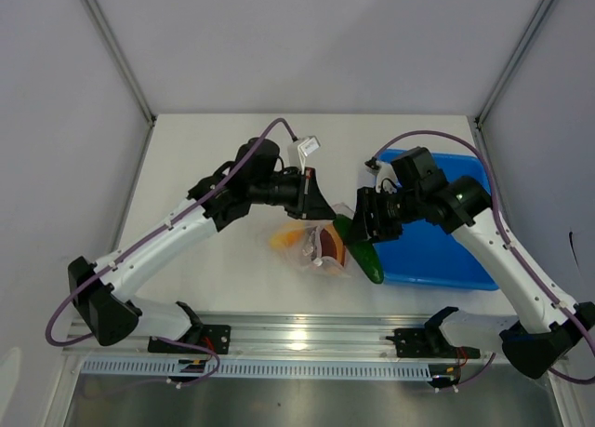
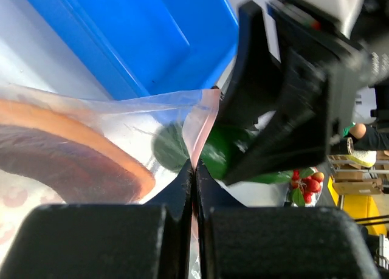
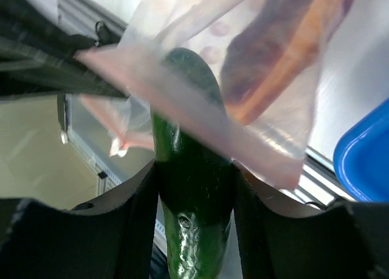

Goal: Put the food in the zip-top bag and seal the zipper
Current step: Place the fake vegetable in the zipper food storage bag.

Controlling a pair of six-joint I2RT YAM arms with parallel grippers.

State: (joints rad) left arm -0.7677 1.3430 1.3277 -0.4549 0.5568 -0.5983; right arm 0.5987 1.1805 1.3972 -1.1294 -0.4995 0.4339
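Observation:
The clear zip-top bag [image 1: 314, 248] lies in the middle of the table with its mouth toward the right. The yellow-orange piece [image 1: 284, 238] and the red-brown piece [image 1: 331, 246] show through its plastic, and also in the left wrist view [image 2: 67, 166]. My left gripper [image 1: 322, 209] is shut on the pink zipper strip [image 2: 203, 118] and holds that edge up. My right gripper [image 1: 363, 224] is shut on the dark-green cucumber [image 3: 194, 194]. The cucumber's far end sits in the bag's mouth under the pink strip [image 3: 182, 103]. The rest of it [image 1: 366, 258] hangs outside.
A blue tray [image 1: 446, 255] lies to the right, apart from the bag, under my right arm. An aluminium rail [image 1: 297, 339] runs along the near table edge. The enclosure walls stand at the back and sides.

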